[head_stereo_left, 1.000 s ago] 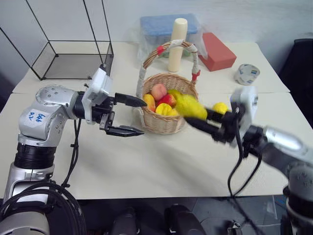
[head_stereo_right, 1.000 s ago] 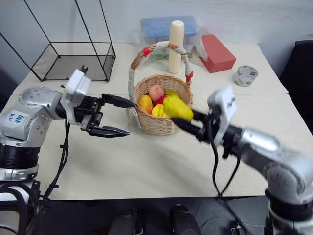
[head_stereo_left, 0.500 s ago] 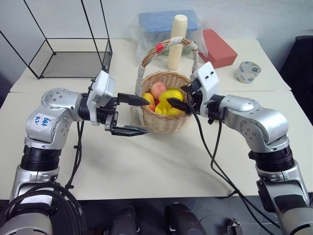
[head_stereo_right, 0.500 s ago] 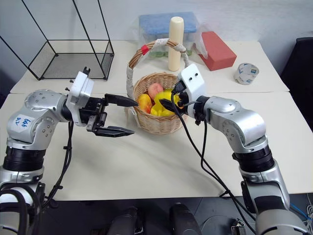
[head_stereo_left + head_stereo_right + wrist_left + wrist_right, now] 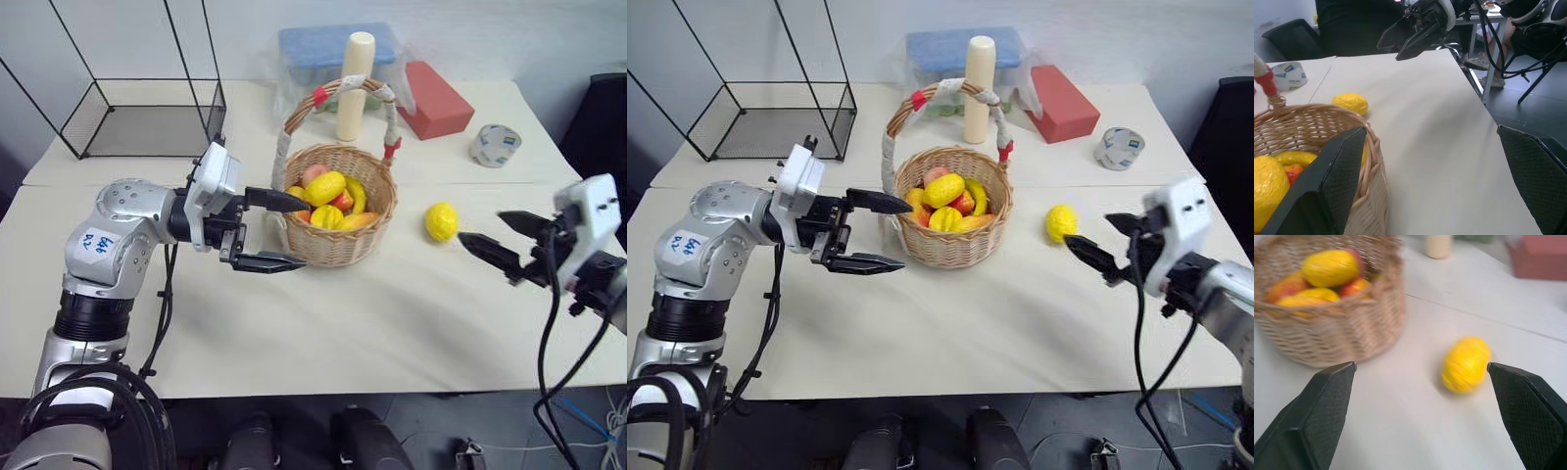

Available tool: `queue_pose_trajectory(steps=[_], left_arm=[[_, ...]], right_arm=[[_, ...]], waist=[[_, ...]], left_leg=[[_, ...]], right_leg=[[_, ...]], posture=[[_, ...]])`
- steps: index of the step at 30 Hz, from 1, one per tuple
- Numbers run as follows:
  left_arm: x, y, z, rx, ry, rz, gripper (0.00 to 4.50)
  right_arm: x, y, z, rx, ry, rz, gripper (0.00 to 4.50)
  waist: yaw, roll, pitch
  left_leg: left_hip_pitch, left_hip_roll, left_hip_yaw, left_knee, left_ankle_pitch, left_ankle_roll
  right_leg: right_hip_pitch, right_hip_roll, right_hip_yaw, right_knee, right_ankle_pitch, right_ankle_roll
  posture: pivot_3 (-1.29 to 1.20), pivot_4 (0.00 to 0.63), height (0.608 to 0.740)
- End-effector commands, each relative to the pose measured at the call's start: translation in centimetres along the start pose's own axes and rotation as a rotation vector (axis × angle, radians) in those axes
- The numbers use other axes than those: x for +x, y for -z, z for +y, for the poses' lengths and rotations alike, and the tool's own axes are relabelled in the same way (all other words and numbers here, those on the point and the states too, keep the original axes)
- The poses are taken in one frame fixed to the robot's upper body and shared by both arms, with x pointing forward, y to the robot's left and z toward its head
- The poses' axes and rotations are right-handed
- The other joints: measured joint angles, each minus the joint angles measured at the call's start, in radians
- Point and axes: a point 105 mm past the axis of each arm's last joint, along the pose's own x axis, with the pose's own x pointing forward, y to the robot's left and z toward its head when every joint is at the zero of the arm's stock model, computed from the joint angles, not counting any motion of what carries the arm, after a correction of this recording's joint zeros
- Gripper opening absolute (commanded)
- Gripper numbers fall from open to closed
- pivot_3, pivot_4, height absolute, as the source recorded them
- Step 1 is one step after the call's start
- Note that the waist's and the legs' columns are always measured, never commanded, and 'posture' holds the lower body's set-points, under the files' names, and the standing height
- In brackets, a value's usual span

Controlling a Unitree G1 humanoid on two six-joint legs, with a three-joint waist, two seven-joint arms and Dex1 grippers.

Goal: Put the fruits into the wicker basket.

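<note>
One lemon on the table, just beyond the right gripper's wide-open, empty jaws.

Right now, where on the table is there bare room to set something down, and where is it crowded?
Bare tabletop runs along the near edge, in front of the wicker basket, between the left gripper and the right gripper. A smaller patch lies between the lemon and the tape roll. The far side is crowded: wire-frame basket, cream cylinder, blue box, red block.

The basket rim cuts off at the frame edge; the lemon beside it looks blurred.
</note>
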Motion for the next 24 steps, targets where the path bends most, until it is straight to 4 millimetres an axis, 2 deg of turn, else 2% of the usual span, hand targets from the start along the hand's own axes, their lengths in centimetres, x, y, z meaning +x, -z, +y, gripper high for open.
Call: queue_pose_trajectory(steps=[1,2,5,9,11,15,18,21,24], left_arm=[[0.7,-1.1,0.1,0.042,0.016,-0.016,4.5],[0.8,-1.1,0.1,0.043,0.018,-0.018,4.5],[1.5,-1.7,0.3,0.055,0.031,-0.035,4.5],[1.7,-2.2,0.3,0.067,0.032,-0.04,4.5],[1.7,-2.2,0.4,0.07,0.029,-0.039,4.5],[1.2,-2.2,0.2,0.077,0.01,-0.026,4.5],[0.9,-2.2,0.1,0.077,-0.009,-0.022,4.5],[0.7,-2.2,0.1,0.078,-0.028,-0.019,4.5],[0.6,-2.2,0.3,0.077,-0.045,-0.018,4.5]], right_arm=[[1.1,0.0,-1.6,0.016,0.076,-0.054,4.42],[1.7,0.0,-1.6,0.019,0.073,-0.062,4.42],[5.3,0.5,-1.8,0.035,0.069,-0.073,4.42],[9.0,1.0,-2.5,0.053,0.099,-0.072,4.42],[10.2,1.2,-2.9,0.066,0.117,-0.07,4.42],[12.5,3.2,-4.2,0.076,0.204,0.026,4.42],[13.5,4.6,-4.1,0.063,0.199,0.074,4.42],[13.9,4.7,-3.7,0.107,0.173,0.044,3.83],[13.7,4.0,-3.7,0.108,0.157,0.001,2.86]], waist=[[-0.003,0.0,0.0],[-0.004,0.001,0.0],[-0.006,0.001,0.0],[-0.004,0.002,0.0],[-0.003,0.002,0.0],[-0.003,0.002,0.0],[-0.003,0.002,0.0],[-0.005,0.002,0.0],[-0.005,0.002,0.0]], left_leg=[[0.001,0.0,0.0,0.0,0.0,0.0],[0.001,0.0,0.0,0.0,0.001,-0.001],[0.001,0.0,0.001,0.0,0.001,-0.001],[0.0,0.0,0.002,0.002,0.001,-0.001],[0.0,0.0,0.002,0.001,0.001,-0.001],[-0.001,0.0,0.002,0.002,0.001,0.0],[-0.001,0.0,0.001,0.003,0.0,0.0],[-0.001,0.0,0.001,0.003,0.0,0.0],[-0.001,0.0,0.001,0.003,0.001,0.0]], right_leg=[[0.0,0.0,0.0,0.0,0.0,0.0],[0.0,0.001,0.001,0.001,0.0,0.0],[-0.002,0.001,0.002,0.003,0.0,0.0],[-0.004,0.001,0.002,0.004,0.0,0.0],[-0.004,0.001,0.002,0.005,0.0,0.0],[-0.005,-0.001,0.001,0.006,0.0,0.0],[-0.005,-0.001,0.001,0.006,0.0,0.0],[-0.005,0.0,0.001,0.006,0.0,0.0],[-0.005,0.0,0.001,0.007,0.0,0.0]], posture=[[0.0,0.15,0.74],[0.0,0.15,0.74],[0.0,0.15,0.74],[0.0,0.15,0.74],[0.0,0.15,0.74],[0.0,0.15,0.74],[0.0,0.15,0.74],[0.0,0.15,0.74],[0.0,0.15,0.74]])
